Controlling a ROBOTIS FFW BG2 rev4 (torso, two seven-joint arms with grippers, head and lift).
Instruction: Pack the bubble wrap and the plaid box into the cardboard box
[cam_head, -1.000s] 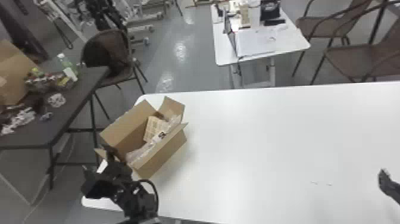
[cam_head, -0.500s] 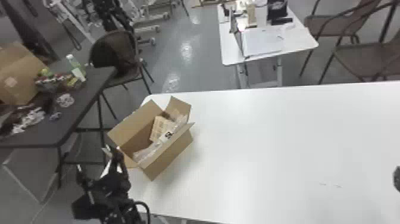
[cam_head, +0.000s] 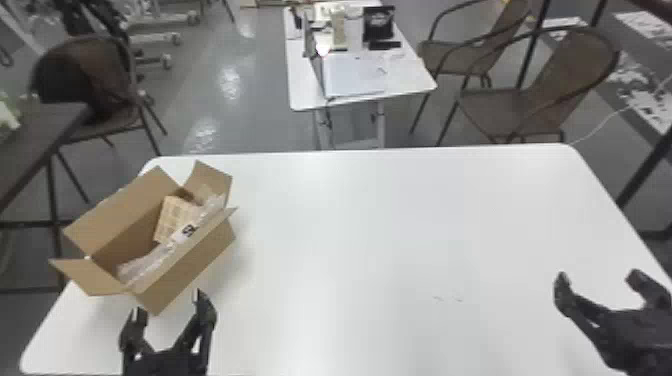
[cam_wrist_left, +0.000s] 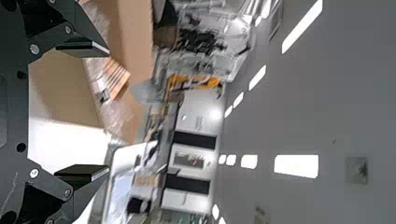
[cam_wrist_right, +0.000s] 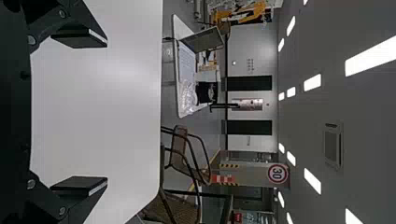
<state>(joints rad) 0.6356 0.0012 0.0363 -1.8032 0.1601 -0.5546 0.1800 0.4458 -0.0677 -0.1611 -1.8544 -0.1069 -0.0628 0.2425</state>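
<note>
Sitting on the table's (cam_head: 400, 215) left, the brown cardboard box (cam_head: 192, 267) runs near-left to far-right, flaps open. Inside, the clear, crinkled bubble wrap (cam_head: 150, 261) stretches the same way along the right wall; the tan-checked plaid box (cam_head: 175, 217) sits tilted beside it. The left gripper (cam_head: 168, 304) and right gripper (cam_head: 600, 279) hold nothing, fingers parted.

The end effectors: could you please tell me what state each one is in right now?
Left end effector: open, holding nothing, near the box.
Right end effector: open, holding nothing, over the table.
</note>
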